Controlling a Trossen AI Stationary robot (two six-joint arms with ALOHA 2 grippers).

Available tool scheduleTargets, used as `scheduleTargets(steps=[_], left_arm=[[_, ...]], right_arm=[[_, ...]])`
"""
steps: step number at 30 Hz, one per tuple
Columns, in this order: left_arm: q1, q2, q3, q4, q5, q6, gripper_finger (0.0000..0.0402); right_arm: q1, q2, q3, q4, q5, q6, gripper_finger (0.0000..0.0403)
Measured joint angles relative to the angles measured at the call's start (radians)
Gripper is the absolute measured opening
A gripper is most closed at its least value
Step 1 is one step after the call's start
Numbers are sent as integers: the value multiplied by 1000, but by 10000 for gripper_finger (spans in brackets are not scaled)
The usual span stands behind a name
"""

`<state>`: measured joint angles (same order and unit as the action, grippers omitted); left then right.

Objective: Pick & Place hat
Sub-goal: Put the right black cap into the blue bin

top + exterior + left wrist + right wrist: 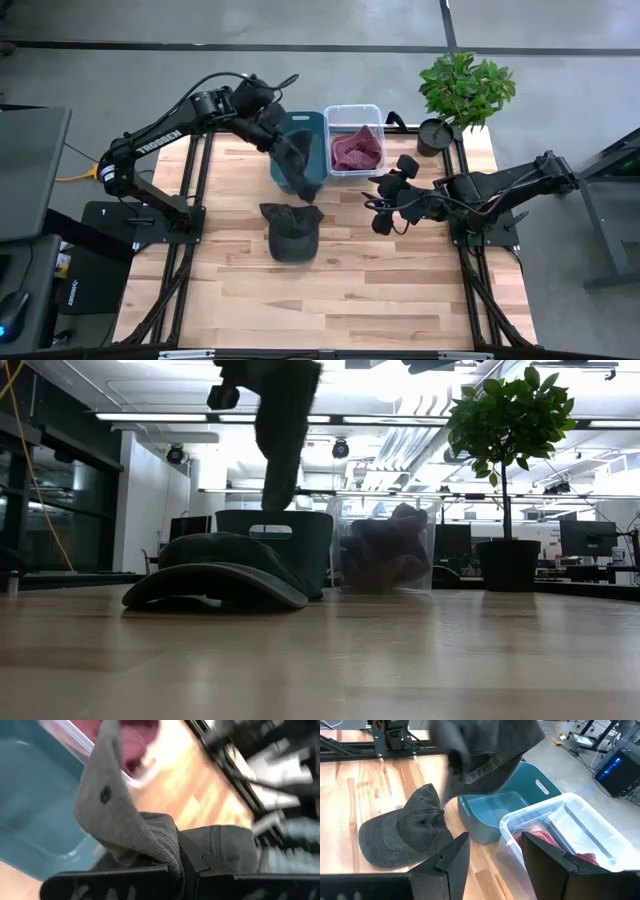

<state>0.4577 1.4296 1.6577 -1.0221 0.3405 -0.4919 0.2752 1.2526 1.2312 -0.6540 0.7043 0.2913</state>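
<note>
while gripped, hat (291, 160) above teal bin (310, 128)

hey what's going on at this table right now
The left gripper is shut on a dark hat, holding it in the air over the teal bin. A second dark cap lies on the wooden table in front of the bins. The right gripper waits nearby, fingers open, holding nothing. The clear bin holds maroon cloth.

hats: 2 (292, 232) (291, 160) | bins: 2 (308, 124) (354, 111) | potted plants: 1 (465, 90)
</note>
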Motion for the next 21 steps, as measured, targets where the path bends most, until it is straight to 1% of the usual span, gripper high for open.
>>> scheduleTargets(steps=[5, 7, 12, 16, 21], left_arm=[[0, 1, 45, 42, -200, -127, 0], [0, 0, 66, 63, -260, -176, 0], [0, 0, 71, 167, -326, -291, 0], [0, 0, 71, 209, -437, -358, 0], [0, 0, 71, 250, -551, -444, 0]], right_arm=[[0, 0, 0, 0, 3, 0, 172], [0, 0, 0, 0, 3, 0, 172], [0, 0, -2, 0, 20, 0, 172], [0, 1, -4, 0, 24, 1, 172], [0, 1, -4, 0, 26, 25, 172]])
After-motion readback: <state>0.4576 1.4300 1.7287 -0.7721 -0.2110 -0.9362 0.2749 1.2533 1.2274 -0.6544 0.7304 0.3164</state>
